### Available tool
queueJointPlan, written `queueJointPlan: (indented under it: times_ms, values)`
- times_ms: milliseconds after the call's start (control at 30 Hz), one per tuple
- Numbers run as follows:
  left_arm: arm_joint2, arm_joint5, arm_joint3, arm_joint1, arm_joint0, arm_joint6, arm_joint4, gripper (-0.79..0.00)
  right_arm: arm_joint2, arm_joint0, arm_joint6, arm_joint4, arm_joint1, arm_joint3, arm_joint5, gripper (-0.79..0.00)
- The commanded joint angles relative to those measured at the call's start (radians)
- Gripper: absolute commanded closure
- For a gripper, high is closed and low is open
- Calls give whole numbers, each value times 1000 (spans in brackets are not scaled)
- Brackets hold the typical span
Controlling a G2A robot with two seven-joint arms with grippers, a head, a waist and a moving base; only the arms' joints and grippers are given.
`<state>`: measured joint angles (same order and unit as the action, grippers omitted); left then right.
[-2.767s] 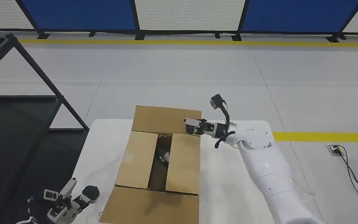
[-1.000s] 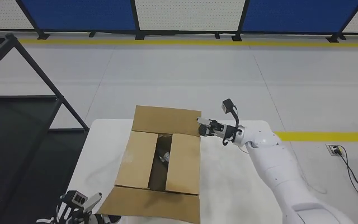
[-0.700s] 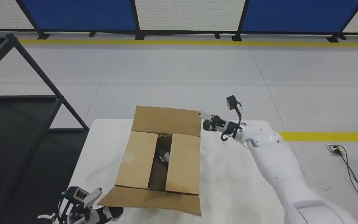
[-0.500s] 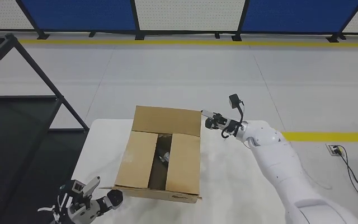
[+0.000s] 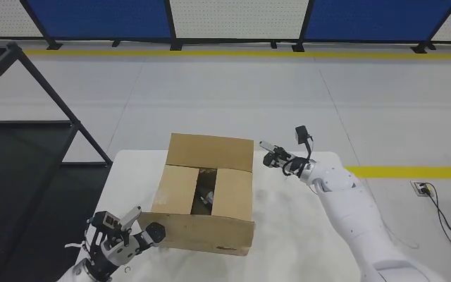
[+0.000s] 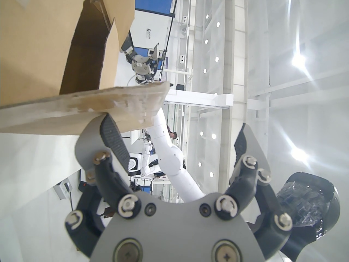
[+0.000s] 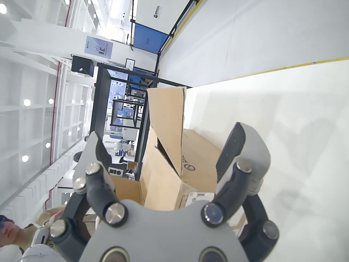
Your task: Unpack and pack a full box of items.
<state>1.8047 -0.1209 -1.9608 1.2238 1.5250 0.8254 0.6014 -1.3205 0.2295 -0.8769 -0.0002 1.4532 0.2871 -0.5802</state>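
Observation:
A brown cardboard box (image 5: 203, 194) stands in the middle of the white table (image 5: 296, 240). Its two side flaps lie folded inward, and a narrow gap between them shows dark items (image 5: 205, 195). The far flap (image 5: 211, 151) lies folded outward, and the near flap (image 5: 201, 234) stands up. My left gripper (image 5: 145, 227) is open at the box's near left corner. One of its pads (image 6: 112, 134) touches the underside of the near flap's edge (image 6: 81, 102). My right gripper (image 5: 268, 154) is open just right of the far flap's corner (image 7: 166, 115), touching nothing.
A black metal rack (image 5: 42, 99) stands left of the table. Blue and white partition panels (image 5: 232, 17) line the back of the room. The table surface to the right of the box is bare white.
The near flap has swung from lying flat outward to standing upright as my left gripper rose under it. My right gripper drew back to the right, off the far flap.

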Motion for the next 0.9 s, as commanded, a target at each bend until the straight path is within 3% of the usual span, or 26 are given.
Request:
queueJointPlan:
  times_ms: [0, 167, 467, 700, 867]
  values:
    - [-1, 1, 5, -1, -3, -7, 5, -785, -5, 9, -22, 33, 3, -2, -13, -785]
    - [-5, 1, 21, -5, -10, -30, 9, -785, -5, 12, -59, 102, 22, -18, -31, -785]
    - [-17, 1, 58, -10, -23, -64, 24, -785, 36, -13, -34, 94, 55, -44, -47, -785]
    - [-17, 1, 58, -10, -23, -65, 25, -785, 38, -14, -34, 92, 56, -45, -48, -785]
    - [-12, -8, 75, -13, -25, -67, 34, -785, 18, -15, -141, 197, 69, -34, -123, -785]
